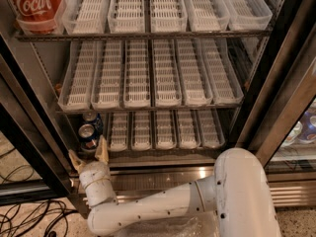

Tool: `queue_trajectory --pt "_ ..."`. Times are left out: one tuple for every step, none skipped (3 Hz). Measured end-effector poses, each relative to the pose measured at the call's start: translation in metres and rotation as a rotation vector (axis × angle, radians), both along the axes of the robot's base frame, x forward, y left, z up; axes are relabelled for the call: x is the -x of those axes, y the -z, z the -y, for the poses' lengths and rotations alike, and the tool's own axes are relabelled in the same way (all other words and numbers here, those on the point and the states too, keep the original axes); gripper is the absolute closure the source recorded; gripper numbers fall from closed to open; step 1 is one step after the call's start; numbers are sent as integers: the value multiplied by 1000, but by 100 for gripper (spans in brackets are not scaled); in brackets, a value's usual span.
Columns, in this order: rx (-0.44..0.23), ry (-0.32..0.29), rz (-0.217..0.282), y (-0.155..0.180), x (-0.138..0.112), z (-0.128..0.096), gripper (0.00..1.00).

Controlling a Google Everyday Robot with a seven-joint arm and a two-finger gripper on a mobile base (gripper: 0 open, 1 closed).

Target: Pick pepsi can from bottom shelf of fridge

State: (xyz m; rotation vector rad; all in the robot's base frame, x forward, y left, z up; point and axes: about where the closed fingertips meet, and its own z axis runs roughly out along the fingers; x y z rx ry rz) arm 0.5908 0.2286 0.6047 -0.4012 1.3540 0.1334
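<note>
Lower left: my gripper (88, 152), tan fingers spread, just below the blue cylindrical can (89, 134) on the slatted shelf (163, 132)

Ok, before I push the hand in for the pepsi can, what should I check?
1. The pepsi can upright at the left end of the bottom shelf: ok.
2. The hand open: ok.
3. The hand lined up in front of the can: ok.
4. Its fingers around the can: not ok, tips only reach its base.
5. Gap to the second can behind it: cannot tell.
</note>
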Motion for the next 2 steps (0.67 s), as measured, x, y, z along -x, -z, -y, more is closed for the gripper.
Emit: queue_trajectory --pt "-3 10 -12 4 -6 1 27" --pt "-14 41 -27 10 -33 6 36"
